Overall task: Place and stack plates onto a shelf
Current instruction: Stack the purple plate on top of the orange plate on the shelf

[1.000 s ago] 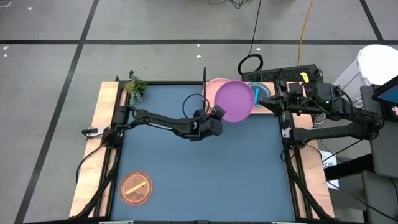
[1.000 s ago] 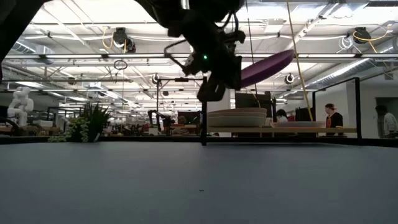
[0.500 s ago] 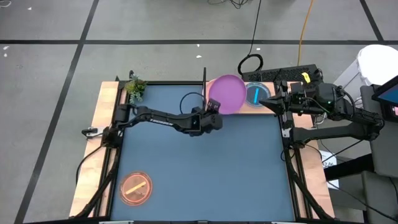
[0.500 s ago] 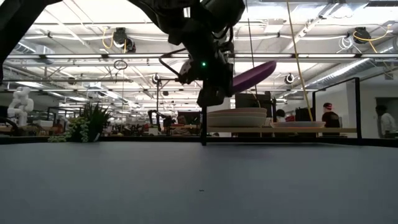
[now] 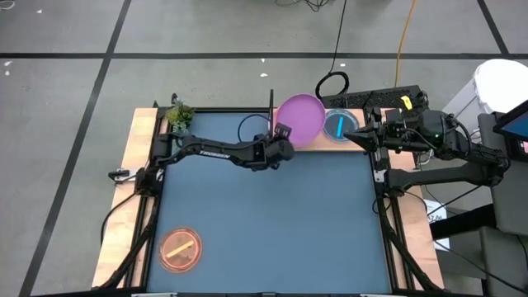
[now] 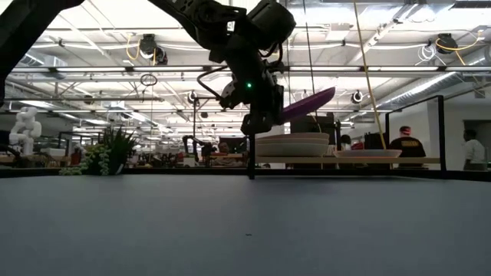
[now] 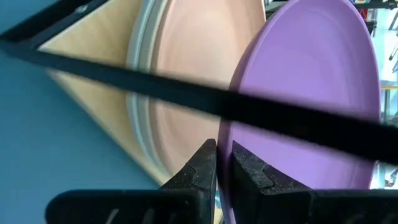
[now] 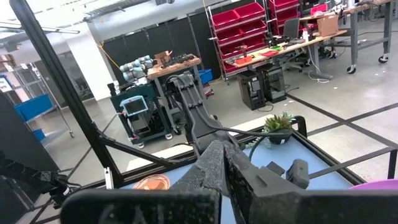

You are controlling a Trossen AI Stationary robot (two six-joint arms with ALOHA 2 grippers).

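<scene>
My left gripper (image 5: pixel 283 134) is shut on the purple plate (image 5: pixel 302 118) and holds it over the shelf (image 5: pixel 360 147), a light wooden board at the table's far edge with a thin black upright panel (image 5: pixel 271 101). In the low view the purple plate (image 6: pixel 308 103) hangs tilted above a stack of larger plates (image 6: pixel 291 144) that rests on the board. The left wrist view shows the pink plate (image 7: pixel 199 68) on top of that stack. A cyan dish (image 5: pixel 338 125) lies on the board's right part. My right gripper (image 8: pixel 224 167) is shut and waits beside the cyan dish. An orange dish (image 5: pixel 181 249) lies on the mat. My left gripper pinches the purple plate's rim (image 7: pixel 231 134) between its two fingers, one on the upper face and one underneath, at the plate's near left edge. The fingers come slanting from the table's left side. The plate is lifted clear and tilted, its far edge higher, above the stack.
A small potted plant (image 5: pixel 179 117) stands at the far left corner. The dark blue mat (image 5: pixel 272 223) covers the table. A black cable loop (image 5: pixel 332 85) lies on the floor behind the shelf. People (image 6: pixel 403 142) stand in the room beyond.
My left gripper has carried the purple plate toward the far edge and slightly left, over the stack on the shelf, and has come down. The plate has stayed tilted in the hold and hangs lower, closer to the stack. The right arm has kept still.
</scene>
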